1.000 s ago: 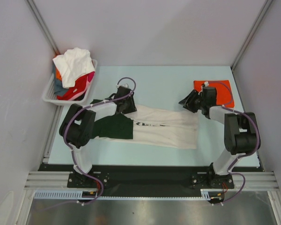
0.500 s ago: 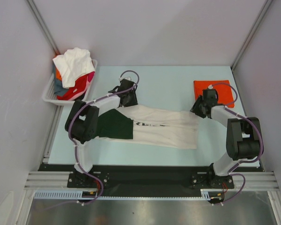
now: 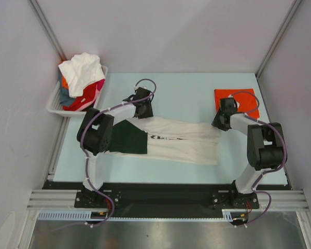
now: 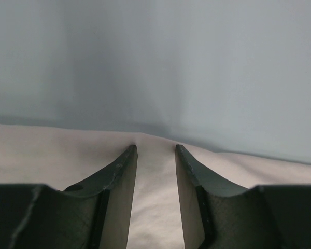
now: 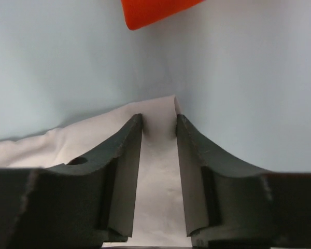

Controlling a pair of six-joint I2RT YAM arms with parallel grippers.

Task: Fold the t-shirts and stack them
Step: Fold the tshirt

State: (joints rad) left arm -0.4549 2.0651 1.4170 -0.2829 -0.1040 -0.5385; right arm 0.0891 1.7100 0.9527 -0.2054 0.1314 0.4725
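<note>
A cream t-shirt (image 3: 181,142) with a dark green sleeve (image 3: 127,140) lies spread across the table's middle. My left gripper (image 3: 141,110) is down at its far left edge. In the left wrist view the open gripper (image 4: 155,150) straddles the cream cloth (image 4: 155,207), which lies flat between the jaws. My right gripper (image 3: 221,121) is at the shirt's far right corner. There the open gripper (image 5: 159,118) has the cream corner (image 5: 158,181) between its jaws. A folded orange-red t-shirt (image 3: 238,101) lies at the back right, its edge (image 5: 155,10) showing in the right wrist view.
A white slotted basket (image 3: 54,106) at the back left holds a heap of t-shirts, white (image 3: 83,70) on top, red and pink beneath. Grey walls stand on three sides, with a frame post in each back corner.
The left gripper has slid a little farther back to the shirt's far edge. The right gripper has turned and come down from beside the orange-red shirt to the cream shirt's far right corner.
</note>
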